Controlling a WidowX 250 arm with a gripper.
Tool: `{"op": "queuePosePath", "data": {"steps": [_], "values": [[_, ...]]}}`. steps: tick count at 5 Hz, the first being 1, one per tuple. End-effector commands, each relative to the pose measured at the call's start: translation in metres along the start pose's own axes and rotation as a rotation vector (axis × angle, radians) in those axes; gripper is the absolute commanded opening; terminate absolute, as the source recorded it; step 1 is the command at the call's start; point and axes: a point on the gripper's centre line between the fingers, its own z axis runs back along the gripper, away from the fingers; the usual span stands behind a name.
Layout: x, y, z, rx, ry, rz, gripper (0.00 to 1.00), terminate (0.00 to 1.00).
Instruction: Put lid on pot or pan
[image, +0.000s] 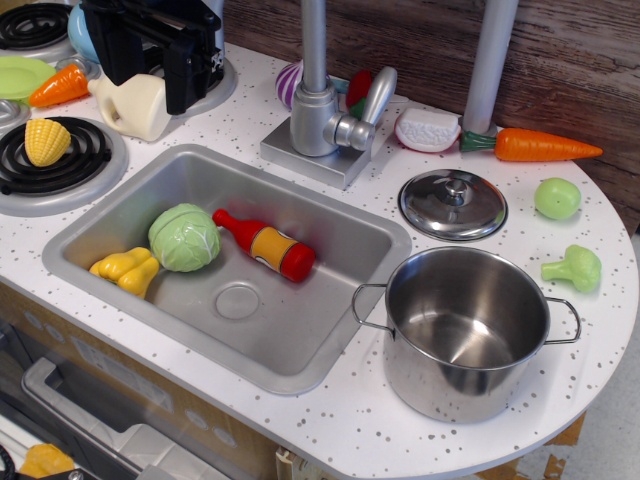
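Lid, a round domed shiny steel disc (453, 204), rests knob-up on the speckled white worktop (330, 420) just behind the open stainless-steel pot (466, 333), so the knob is accessible from above. Black gripper (160, 50) hangs well apart at the rear left; its fingers are spread wide.

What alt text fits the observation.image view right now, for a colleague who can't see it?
An open steel pot stands at the counter's front right, its lid lying flat on the counter just behind it. The black gripper is at the far left near the stove, away from both. The sink holds a cabbage, bottle and yellow pepper.
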Motion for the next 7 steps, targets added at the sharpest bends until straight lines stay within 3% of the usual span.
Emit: {"op": "queuePosePath", "data": {"steps": [1, 4, 6, 7], "values": [[0.000, 0.000, 0.000, 0.000, 0.000, 0.000, 1.00, 0.00], [0.064, -0.118, 0.004, -0.014, -0.053, 0.031, 1.00, 0.00], [0.120, -0.151, -0.016, -0.144, -0.087, -0.105, 1.00, 0.00], [0.135, -0.150, -0.025, -0.165, -0.100, -0.121, 1.00, 0.00]]}}
